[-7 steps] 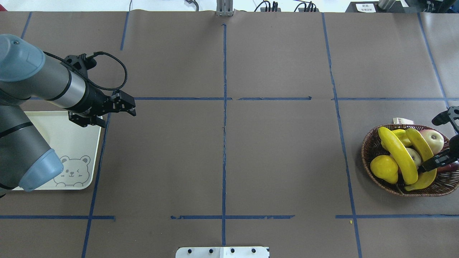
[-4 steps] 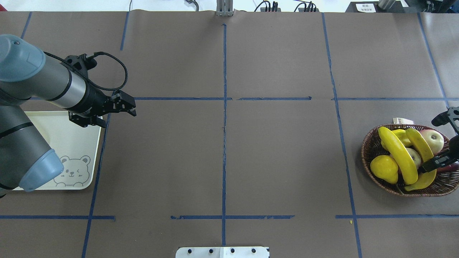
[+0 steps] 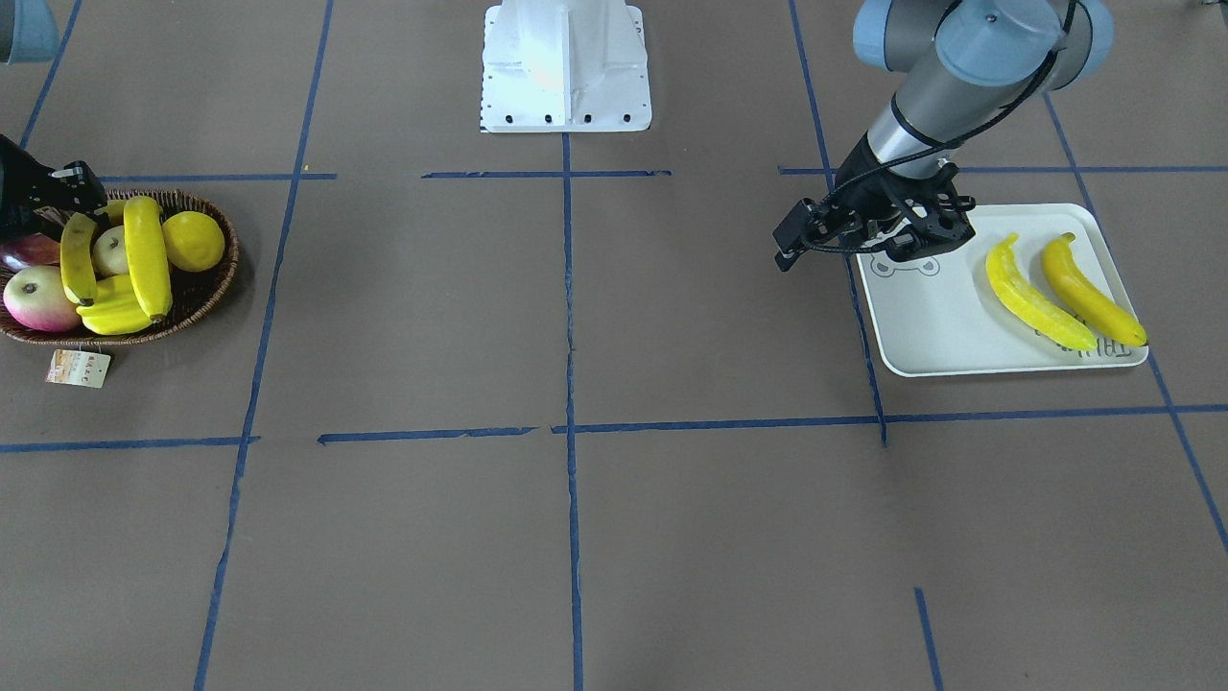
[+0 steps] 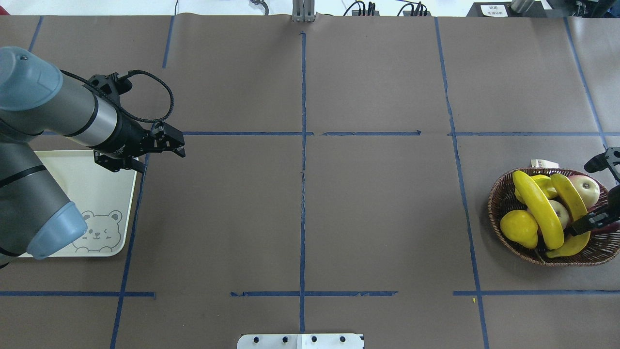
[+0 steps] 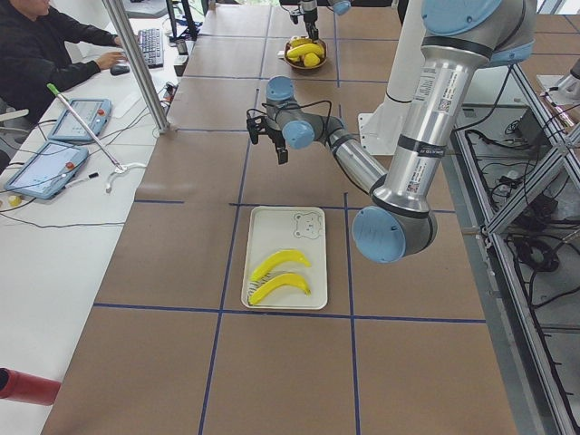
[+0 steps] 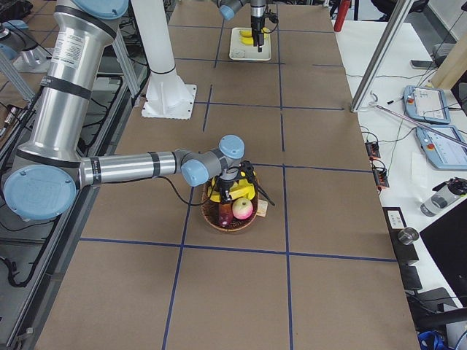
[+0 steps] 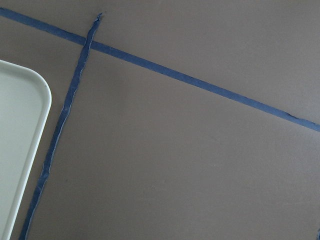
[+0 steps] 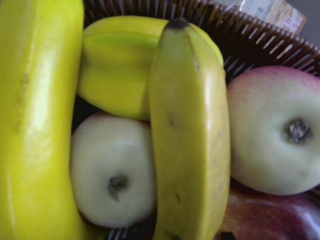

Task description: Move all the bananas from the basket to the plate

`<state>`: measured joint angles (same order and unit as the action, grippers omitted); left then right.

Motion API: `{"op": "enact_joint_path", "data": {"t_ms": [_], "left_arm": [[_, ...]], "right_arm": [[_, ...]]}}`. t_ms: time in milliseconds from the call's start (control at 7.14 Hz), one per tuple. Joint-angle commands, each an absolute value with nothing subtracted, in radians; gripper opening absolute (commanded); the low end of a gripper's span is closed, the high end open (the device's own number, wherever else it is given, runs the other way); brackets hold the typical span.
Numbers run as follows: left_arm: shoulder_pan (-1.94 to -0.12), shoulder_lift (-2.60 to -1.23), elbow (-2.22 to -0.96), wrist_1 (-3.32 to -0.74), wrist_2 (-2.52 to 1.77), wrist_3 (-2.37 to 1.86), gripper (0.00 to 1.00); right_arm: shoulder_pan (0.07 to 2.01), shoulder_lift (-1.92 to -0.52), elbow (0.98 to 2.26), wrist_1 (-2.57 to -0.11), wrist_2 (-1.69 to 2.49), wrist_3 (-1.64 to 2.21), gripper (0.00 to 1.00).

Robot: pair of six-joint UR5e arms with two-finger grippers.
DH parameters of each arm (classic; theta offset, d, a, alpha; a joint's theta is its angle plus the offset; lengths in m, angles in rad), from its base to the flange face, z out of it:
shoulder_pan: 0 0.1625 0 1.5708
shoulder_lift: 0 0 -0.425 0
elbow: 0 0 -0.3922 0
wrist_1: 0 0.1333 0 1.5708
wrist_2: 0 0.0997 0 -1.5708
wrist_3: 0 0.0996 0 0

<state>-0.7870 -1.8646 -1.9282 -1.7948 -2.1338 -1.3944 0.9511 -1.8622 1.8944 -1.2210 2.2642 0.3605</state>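
Wicker-brown, the basket (image 4: 499, 232) holds two bananas (image 4: 540, 208) among apples (image 4: 586, 189). The right arm reaches low into the basket, with the right gripper (image 4: 583, 224) against one banana. I cannot tell how its jaws stand. Far from the basket, the plate (image 3: 940, 326) carries two more bananas (image 3: 1036, 293). The left arm is beside the plate, and the left gripper (image 4: 181, 149) has its jaws parted and empty.

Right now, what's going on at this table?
Fruit is being moved from the basket to the plate. Two bananas lie on the plate. Two more are in the basket among other fruit. The right gripper is down in the basket at one of those two, though I cannot tell whether it has closed on it. The left gripper hangs open and empty over the table beside the plate.
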Motion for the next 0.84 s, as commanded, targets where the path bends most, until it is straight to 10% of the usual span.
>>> {"op": "enact_joint_path", "data": {"t_ms": [0, 420, 700], "left_arm": [[-0.787, -1.865, -1.928, -1.795, -2.134, -1.394, 1.0], [-0.787, -1.865, -1.928, -1.795, -2.134, -1.394, 1.0], [-0.787, -1.864, -1.928, -1.795, -2.134, -1.394, 1.0]], "right_arm": [[0.951, -1.861, 1.891, -1.221, 2.264, 0.362, 0.58], [0.954, -1.861, 1.894, -1.22, 2.264, 0.353, 0.06], [0.957, -1.864, 1.907, -1.22, 2.27, 0.351, 0.0]]}}
